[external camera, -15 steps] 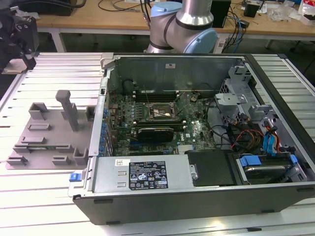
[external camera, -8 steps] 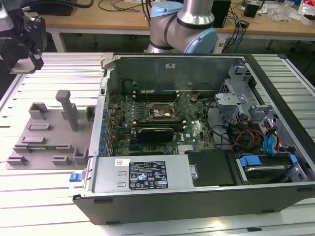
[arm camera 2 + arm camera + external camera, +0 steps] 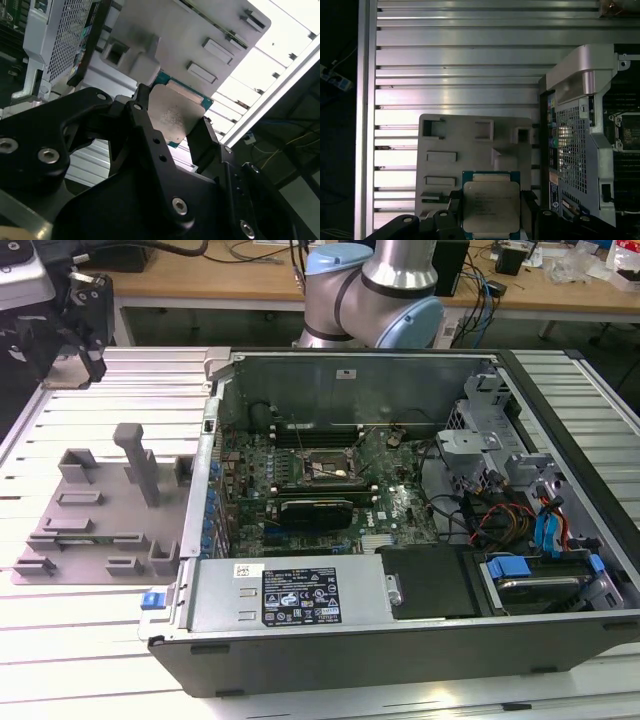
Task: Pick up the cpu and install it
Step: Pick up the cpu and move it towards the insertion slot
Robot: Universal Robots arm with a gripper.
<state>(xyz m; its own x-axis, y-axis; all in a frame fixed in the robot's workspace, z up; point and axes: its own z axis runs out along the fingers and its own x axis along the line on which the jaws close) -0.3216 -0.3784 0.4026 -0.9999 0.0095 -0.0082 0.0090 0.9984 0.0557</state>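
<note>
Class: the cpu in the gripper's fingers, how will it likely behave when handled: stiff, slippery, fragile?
The cpu is a flat plate with a metal top, so it is probably stiff, not floppy. The gripper clasps only its thin edges, so the smooth chip might slip if jarred. Its thin green rim looks easily chipped.

I saw a ribbed metal surface [image 3: 90,640] carrying two things: a gray tray [image 3: 95,530] toward the exterior view's left and, just beside it, an open computer case [image 3: 400,650] lying on its side.
</note>
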